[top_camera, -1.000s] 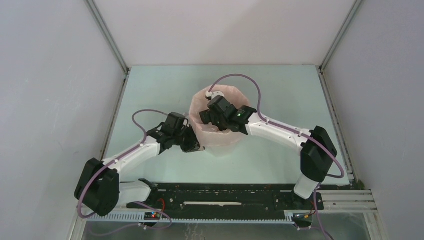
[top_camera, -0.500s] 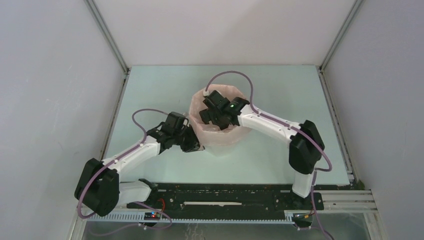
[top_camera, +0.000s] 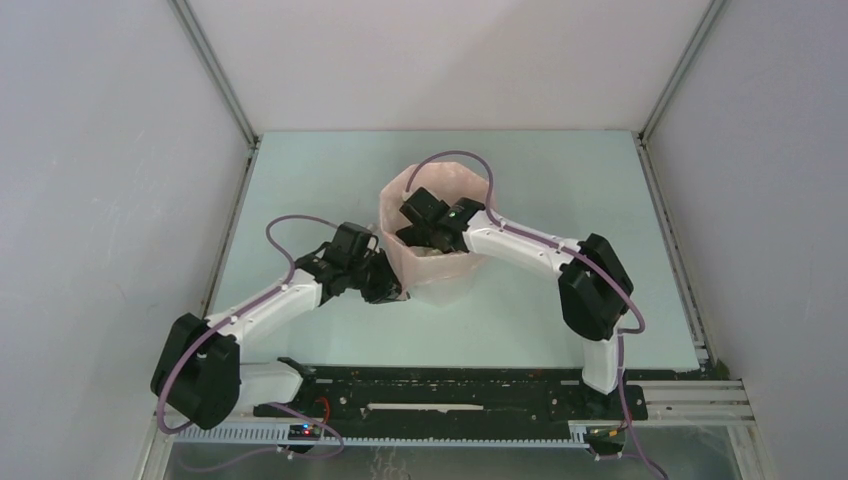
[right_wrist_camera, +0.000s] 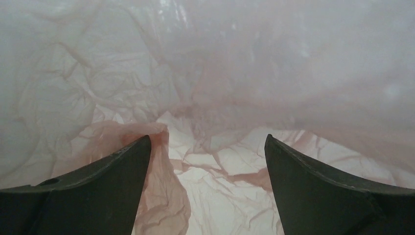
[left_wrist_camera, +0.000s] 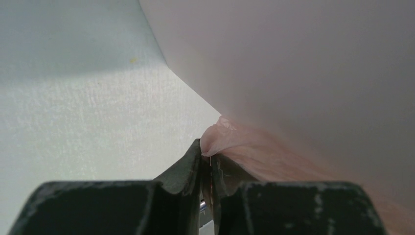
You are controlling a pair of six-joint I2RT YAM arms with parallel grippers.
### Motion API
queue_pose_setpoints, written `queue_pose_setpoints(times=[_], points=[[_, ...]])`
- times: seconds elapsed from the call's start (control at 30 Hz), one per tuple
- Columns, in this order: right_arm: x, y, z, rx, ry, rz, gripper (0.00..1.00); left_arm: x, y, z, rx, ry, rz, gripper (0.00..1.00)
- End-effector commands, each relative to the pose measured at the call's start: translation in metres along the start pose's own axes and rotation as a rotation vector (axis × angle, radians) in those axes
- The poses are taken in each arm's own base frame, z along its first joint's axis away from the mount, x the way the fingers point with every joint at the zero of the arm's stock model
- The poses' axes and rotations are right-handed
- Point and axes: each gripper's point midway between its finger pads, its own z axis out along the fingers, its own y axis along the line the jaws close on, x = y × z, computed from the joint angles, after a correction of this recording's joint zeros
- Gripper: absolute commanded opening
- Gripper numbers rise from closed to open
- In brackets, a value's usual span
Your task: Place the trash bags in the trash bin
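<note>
The white trash bin (top_camera: 447, 296) stands mid-table with the pale-pink trash bag (top_camera: 400, 196) lining it and folded over its rim. My left gripper (top_camera: 394, 293) is outside the bin's near-left wall, shut on a fold of the bag's edge. In the left wrist view the pinched pink fold (left_wrist_camera: 221, 135) bulges just past my left gripper (left_wrist_camera: 207, 155), beside the bin wall (left_wrist_camera: 293, 63). My right gripper (top_camera: 414, 236) reaches down inside the bin. It stands open (right_wrist_camera: 208, 140), with wrinkled bag film (right_wrist_camera: 98, 73) all around and nothing between the fingers.
The pale-green table (top_camera: 300, 170) is walled by white panels on three sides. A black rail (top_camera: 450, 395) with the arm bases runs along the near edge. The right arm's purple cable (top_camera: 470, 158) arcs over the bin's far rim.
The right arm has swung left and reached deeper into the bin, its elbow sliding left. The left arm has hardly moved and keeps its pinch on the bag.
</note>
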Motion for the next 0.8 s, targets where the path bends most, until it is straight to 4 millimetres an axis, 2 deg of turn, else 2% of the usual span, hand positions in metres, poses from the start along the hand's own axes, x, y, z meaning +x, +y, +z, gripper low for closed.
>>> queue_pose_setpoints(times=[0.0, 0.17, 0.3, 0.37, 0.43, 0.6, 0.77], points=[[-0.036, -0.003, -0.061, -0.027, -0.139, 0.032, 0.95, -0.014, -0.015, -0.004, 0.02, -0.035, 0.049, 0.16], [-0.054, -0.009, -0.098, -0.022, -0.203, 0.062, 0.94, -0.013, -0.011, -0.005, 0.005, -0.04, 0.058, 0.23], [-0.067, -0.009, -0.119, -0.036, -0.245, 0.087, 0.93, -0.009, -0.005, -0.007, -0.005, -0.045, 0.061, 0.27], [-0.073, -0.01, -0.127, -0.04, -0.262, 0.098, 0.93, -0.007, -0.002, -0.009, -0.01, -0.047, 0.063, 0.34], [-0.079, -0.009, -0.135, -0.051, -0.282, 0.105, 0.92, -0.007, 0.0, -0.013, -0.017, -0.058, 0.069, 0.37], [-0.091, -0.008, -0.153, -0.082, -0.319, 0.111, 0.84, -0.006, 0.003, -0.026, -0.029, -0.089, 0.087, 0.44], [-0.106, -0.009, -0.197, -0.133, -0.403, 0.124, 0.82, -0.002, 0.005, -0.052, -0.031, -0.142, 0.117, 0.55]])
